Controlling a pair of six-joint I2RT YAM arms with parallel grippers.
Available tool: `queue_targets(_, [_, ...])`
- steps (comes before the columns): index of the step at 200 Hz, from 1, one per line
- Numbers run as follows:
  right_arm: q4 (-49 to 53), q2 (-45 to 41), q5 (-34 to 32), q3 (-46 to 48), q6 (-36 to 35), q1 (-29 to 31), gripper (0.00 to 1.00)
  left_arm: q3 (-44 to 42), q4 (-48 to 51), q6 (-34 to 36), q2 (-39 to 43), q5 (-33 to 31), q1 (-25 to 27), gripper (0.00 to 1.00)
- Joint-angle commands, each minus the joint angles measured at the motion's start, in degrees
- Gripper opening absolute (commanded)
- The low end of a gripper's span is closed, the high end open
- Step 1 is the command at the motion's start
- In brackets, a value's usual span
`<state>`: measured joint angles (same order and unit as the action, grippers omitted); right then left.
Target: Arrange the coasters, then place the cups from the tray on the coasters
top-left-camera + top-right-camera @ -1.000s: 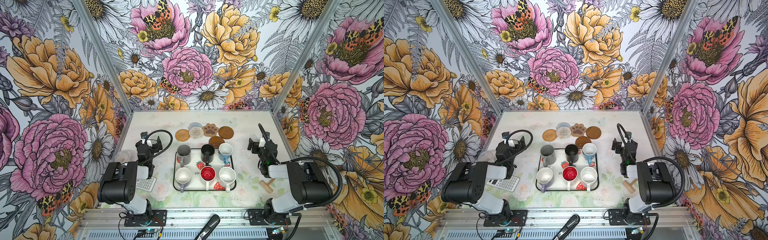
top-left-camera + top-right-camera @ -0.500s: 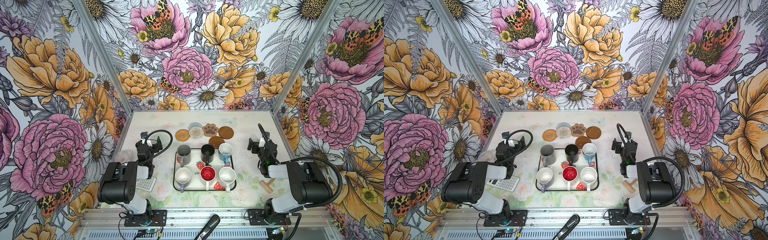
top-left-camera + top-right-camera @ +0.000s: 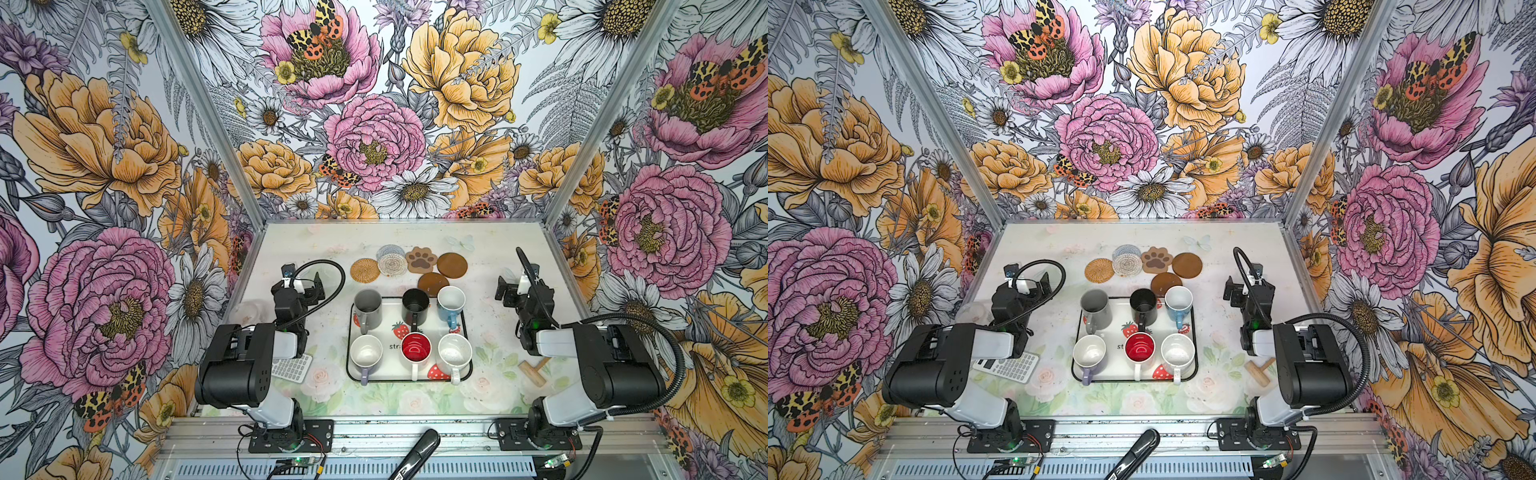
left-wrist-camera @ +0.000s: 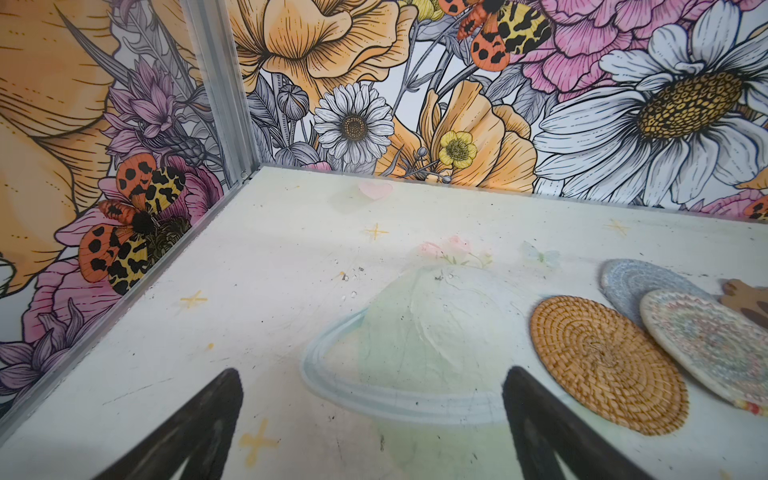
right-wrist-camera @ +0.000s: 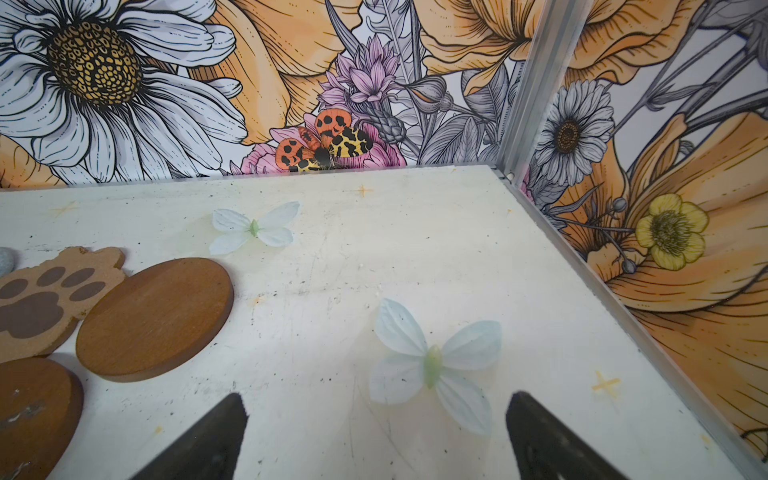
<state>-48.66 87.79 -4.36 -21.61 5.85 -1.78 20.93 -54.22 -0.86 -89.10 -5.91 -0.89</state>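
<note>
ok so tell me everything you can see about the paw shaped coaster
The paw coaster is a flat tan slab, cork or fibreboard by its look, with a lobed outline and a darker brown print: one big pad, four toe pads. It lies flat on the table behind the tray, among the coasters, toes pointing away from it. The pale woven round coaster meets one side, a brown disc the other; a second disc lies just in front. Whether edges overlap is unclear.
</note>
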Motion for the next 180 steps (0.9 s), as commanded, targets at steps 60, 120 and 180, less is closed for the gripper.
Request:
queue_targets(60, [-0.6,0.3,-0.8,-1.1,-1.0,0.4,0.98,0.6,0.0,0.9,0.2,0.1,0.3,0.99])
queue_targets(120, [0.6,-0.3,-2.7,-1.4,-0.5,0.5,0.93,1.7,3.0,0.5,1.3,-1.1,0.3,0.99])
queue_targets(180, [30.1,-6.9,-7.6,-16.2,1.5,0.3,0.91,13.0,32.5,-1.7,15.3,-2.0,0.9,0.92])
